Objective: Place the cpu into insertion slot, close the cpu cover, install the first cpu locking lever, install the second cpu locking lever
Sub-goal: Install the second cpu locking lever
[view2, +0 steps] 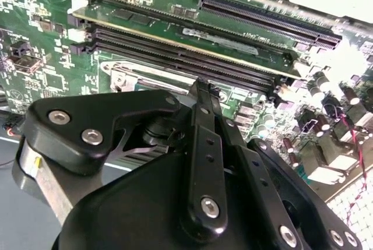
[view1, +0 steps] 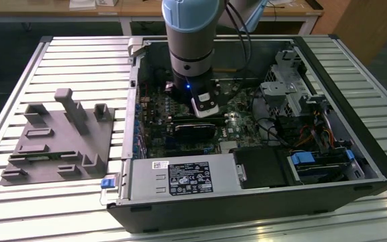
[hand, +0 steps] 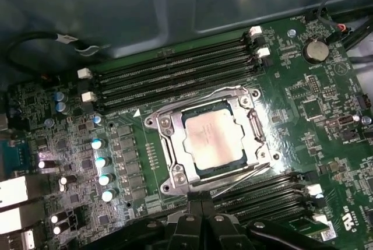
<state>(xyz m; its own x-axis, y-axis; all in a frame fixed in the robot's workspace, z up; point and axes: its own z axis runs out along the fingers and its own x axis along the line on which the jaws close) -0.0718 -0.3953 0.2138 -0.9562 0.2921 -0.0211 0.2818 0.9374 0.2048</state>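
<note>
Though the cpu (hand: 213, 138) sits light and fragile under its thin cover (hand: 175, 152), the gripper (hand: 201, 218) above looks closed, holding nothing.

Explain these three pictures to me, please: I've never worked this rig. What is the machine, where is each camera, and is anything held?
The exterior view looks from off the arm at an open computer case lying on a slatted table. The grey-blue robot arm reaches down into it. A grey fixture block sits on the table at that view's left.

Both wrist views ride on the arm. The first wrist view looks at the green motherboard: the cpu sits in the insertion slot with the cpu cover closed around it. The second wrist view shows the black gripper close above the board, its fingers together; nothing shows between them.
</note>
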